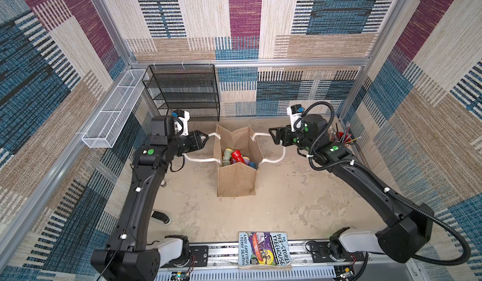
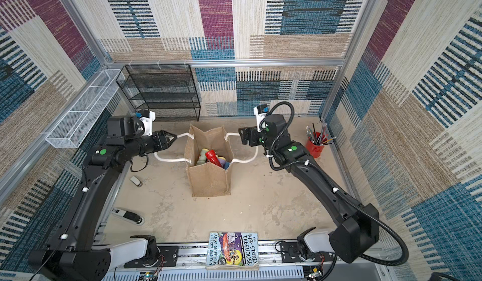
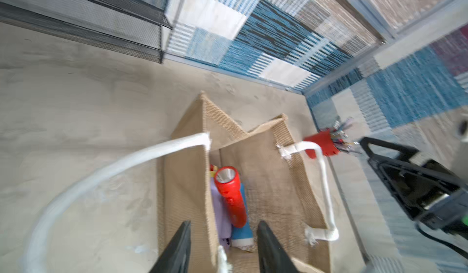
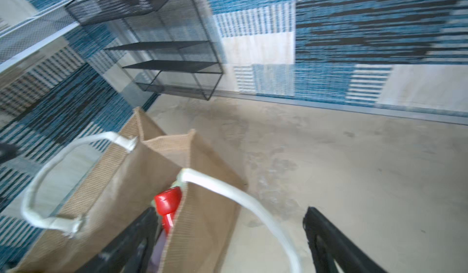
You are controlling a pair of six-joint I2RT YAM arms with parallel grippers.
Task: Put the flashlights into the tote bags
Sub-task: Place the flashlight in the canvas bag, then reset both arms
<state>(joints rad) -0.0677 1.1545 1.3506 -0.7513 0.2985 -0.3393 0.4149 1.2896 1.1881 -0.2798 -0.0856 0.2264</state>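
Small plastic flashlights (image 1: 236, 157) are seen inside the boxy tan burlap tote bag (image 1: 236, 183) on the desk (image 1: 300, 201); the blue one (image 3: 241, 232) is shown clearly only by the left wrist view. The left end effector (image 3: 224, 222) and right end effector (image 4: 231, 208) are seen open and empty beside its white rope handles (image 1: 200, 159).

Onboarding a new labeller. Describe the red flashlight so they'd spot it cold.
Find the tan burlap tote bag standing open in the middle of the table. Look into its mouth at the pile of flashlights. The red flashlight lies on top, bright red with a silver reflector, while those under it are pale green, lilac and blue.
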